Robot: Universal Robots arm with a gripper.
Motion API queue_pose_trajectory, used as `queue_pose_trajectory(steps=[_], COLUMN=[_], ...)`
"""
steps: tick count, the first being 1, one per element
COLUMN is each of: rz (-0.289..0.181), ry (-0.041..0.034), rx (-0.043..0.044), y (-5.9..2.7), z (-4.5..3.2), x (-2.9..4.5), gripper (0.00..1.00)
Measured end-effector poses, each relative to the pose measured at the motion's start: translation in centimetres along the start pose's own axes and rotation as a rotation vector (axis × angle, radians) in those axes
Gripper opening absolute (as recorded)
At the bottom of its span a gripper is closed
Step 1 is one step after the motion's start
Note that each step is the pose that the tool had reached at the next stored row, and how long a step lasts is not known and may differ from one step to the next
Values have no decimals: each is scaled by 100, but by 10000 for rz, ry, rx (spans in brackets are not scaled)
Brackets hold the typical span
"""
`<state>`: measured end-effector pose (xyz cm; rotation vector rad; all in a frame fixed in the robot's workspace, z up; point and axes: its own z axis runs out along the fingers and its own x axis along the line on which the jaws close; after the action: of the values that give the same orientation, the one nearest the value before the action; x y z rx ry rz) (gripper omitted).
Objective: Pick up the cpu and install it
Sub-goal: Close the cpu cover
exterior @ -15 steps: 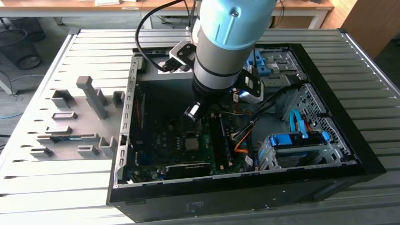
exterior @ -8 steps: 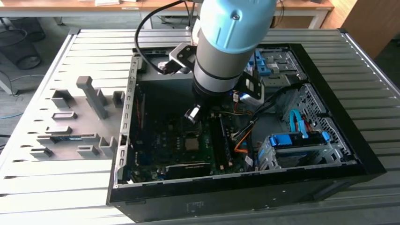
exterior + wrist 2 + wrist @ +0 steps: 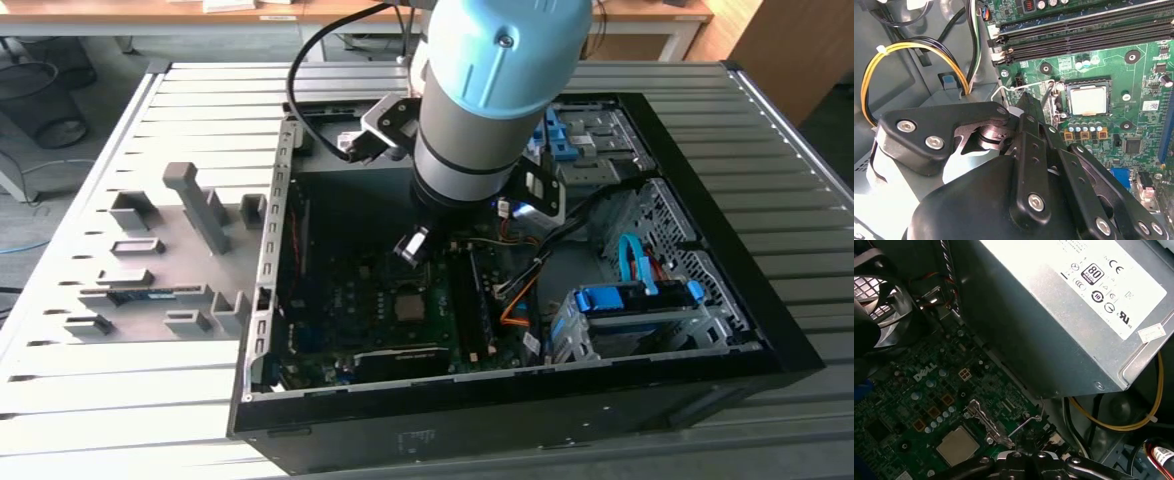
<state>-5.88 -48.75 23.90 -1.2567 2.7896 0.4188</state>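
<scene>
- The cpu (image 3: 1088,99) sits flat in its socket on the green motherboard (image 3: 1144,65), its silver top facing up; it also appears in the first wrist view (image 3: 957,445).
- A thin wire socket lever (image 3: 1024,423) stands raised just beside the socket, next to the metal load plate (image 3: 985,419).
- The gripper (image 3: 1029,102) hovers inside the open computer case (image 3: 747,330); its black fingers (image 3: 1030,106) meet at a tip near the socket's edge, closed together with nothing between them.
- In the exterior view, the robot arm (image 3: 487,90) reaches down into the case over the motherboard.
- The grey power supply box (image 3: 1054,315) lies close above the board, with yellow cables (image 3: 884,55) looping beside it.
- Long memory slots (image 3: 1084,37) run along the board, past the socket.
- A grey fixture tray (image 3: 147,250) rests on the slatted table (image 3: 80,400), toward the exterior view's left of the case.
</scene>
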Motion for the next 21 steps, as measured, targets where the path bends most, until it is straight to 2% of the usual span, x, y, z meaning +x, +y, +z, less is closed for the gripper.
queue_pose_trajectory(steps=[7, 21], rz=[0, 12], ry=[0, -3], rx=[0, 2], y=[-11, -78], z=[-5, -33], x=[13, 90], gripper=[10, 10])
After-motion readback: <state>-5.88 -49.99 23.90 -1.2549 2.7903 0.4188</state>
